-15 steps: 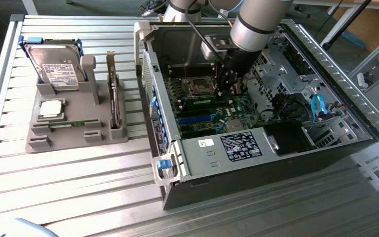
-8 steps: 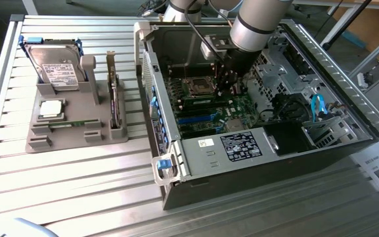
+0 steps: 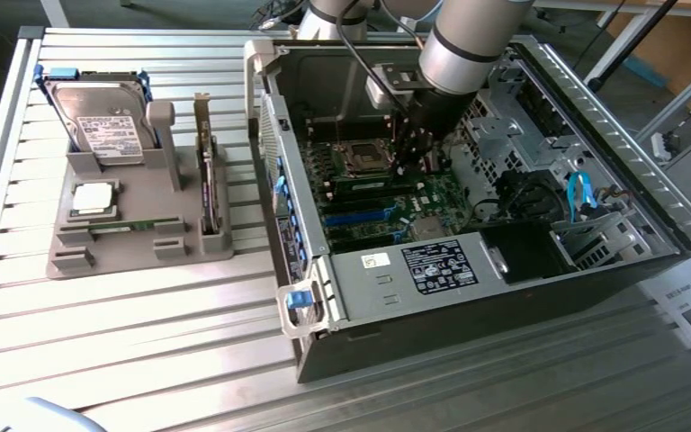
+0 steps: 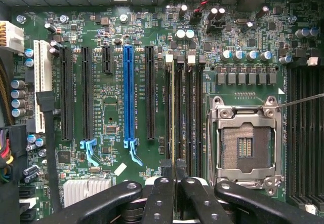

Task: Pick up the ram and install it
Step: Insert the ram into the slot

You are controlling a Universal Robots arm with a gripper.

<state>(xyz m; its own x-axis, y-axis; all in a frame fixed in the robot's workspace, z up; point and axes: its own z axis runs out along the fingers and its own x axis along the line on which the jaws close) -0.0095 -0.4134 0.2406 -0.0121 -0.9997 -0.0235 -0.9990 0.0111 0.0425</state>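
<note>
Gripper (image 4: 174,177) clenched on the ram (image 4: 173,112), fingers pinched against its upper edge. The ram stands edge-on in one of the black memory slots (image 4: 188,107), between the blue expansion slot (image 4: 128,97) and the open processor socket (image 4: 245,145). Cannot tell if it is fully seated. The arm reaches down into the open computer case (image 3: 345,297) on the exterior view's right. Grey holder (image 3: 69,261) on the exterior view's left carries a hard drive (image 3: 105,126), processor chip (image 3: 94,198), second ram stick (image 3: 123,225) and expansion card (image 3: 210,180).
</note>
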